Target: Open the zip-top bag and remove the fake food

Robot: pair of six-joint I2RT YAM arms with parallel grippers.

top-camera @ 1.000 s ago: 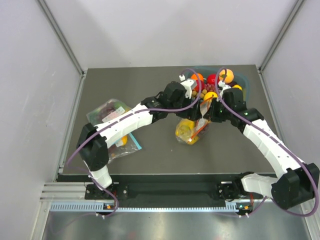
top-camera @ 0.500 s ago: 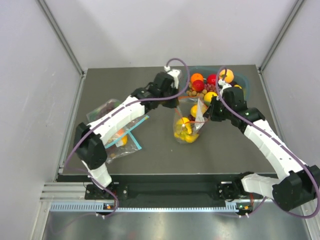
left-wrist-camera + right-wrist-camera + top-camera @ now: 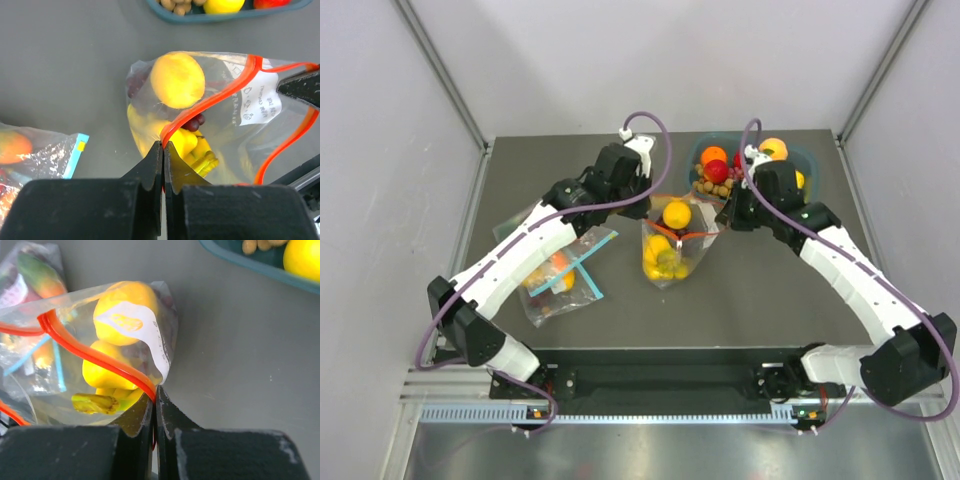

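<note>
Top external view: a clear crinkly plastic bag (image 3: 670,265) with a red-orange zip strip holds yellow plastic fruit (image 3: 677,213). It hangs just in front of the teal tray (image 3: 200,19). The left gripper (image 3: 162,145) and the right gripper (image 3: 155,390) pinch its zip tight.

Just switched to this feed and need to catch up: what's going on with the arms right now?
Both arms hold the zip-top bag up by its top. The left gripper and right gripper are each shut on its red-orange zip strip, on opposite sides, and the mouth looks pulled open. The lemon, banana bunch and grapes are inside; nothing has been taken out yet.
</note>
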